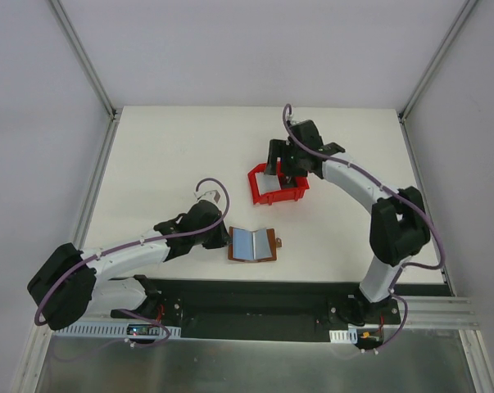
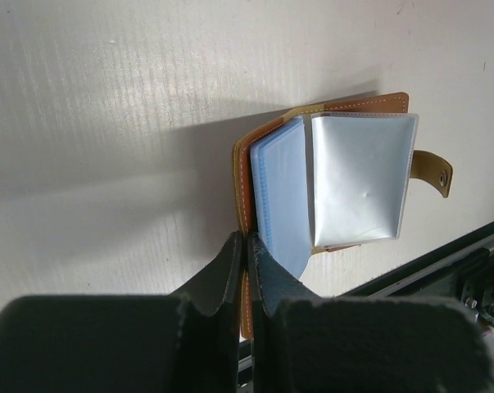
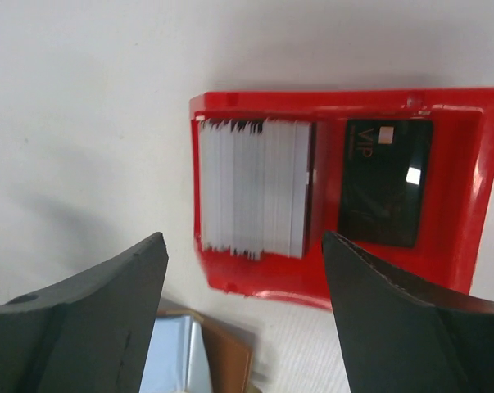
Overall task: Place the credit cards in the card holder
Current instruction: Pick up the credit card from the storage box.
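The white bench [image 1: 165, 164] is sitting between pale walls, with the two arms rising from its near edge. Toward the front of it, about midway between the arms, the card holder [image 1: 253, 244] is lying open with its brown cover against the bench. Its plastic sleeves [image 2: 361, 184], pale blue and silvery, are facing up, and a tan strap [image 2: 433, 172] with a snap is sticking out from one side. I cannot tell whether any sleeve is carrying a card.

The left hand [image 2: 245, 246] is reaching in low from the left. Its two fingers are pressing together on the edge of the holder's brown cover, so it is gripping the holder where it lies.

Further back and a little to the right, apart from the holder, a red bin [image 1: 255, 187] is standing on the bench. The credit cards [image 3: 255, 188] are resting inside it as a tight stack on edge, showing white rims. A black card [image 3: 386, 180] marked VIP is lying flat beside them.

The right hand [image 3: 245, 237] is hovering over the bin. Its fingers are spread wide, roughly as wide as the stack below, and they are holding nothing and touching neither the cards nor the bin.
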`<state>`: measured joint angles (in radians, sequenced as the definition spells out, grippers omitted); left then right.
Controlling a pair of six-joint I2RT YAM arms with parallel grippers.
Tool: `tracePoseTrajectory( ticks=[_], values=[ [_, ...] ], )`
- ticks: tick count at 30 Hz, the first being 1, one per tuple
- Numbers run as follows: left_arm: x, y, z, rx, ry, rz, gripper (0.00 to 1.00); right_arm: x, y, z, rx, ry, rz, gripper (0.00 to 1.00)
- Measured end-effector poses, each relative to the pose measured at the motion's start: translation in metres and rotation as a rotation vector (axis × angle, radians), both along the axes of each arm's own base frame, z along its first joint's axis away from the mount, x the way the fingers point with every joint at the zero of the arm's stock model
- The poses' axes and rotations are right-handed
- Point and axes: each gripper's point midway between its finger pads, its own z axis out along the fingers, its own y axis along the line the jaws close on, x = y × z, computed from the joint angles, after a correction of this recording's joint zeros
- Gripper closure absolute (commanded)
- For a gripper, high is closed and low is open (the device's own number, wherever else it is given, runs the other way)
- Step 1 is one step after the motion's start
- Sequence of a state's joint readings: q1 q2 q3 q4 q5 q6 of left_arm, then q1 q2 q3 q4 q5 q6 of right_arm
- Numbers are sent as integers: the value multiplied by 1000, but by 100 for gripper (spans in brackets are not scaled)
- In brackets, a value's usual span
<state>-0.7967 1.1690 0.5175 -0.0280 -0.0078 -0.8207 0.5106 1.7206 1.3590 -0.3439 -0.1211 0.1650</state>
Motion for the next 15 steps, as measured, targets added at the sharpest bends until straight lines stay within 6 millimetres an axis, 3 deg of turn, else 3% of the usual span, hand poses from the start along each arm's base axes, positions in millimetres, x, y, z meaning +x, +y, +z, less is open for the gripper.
tracePoseTrajectory(
  ticks=[7,15],
  values=[
    [0,0,2,-3,-3,0,100,22,-1,-39,-32,84,24,15],
    [-1,1,1,0,0,-1,100,24,0,-56,0,147,45,14]
  ],
)
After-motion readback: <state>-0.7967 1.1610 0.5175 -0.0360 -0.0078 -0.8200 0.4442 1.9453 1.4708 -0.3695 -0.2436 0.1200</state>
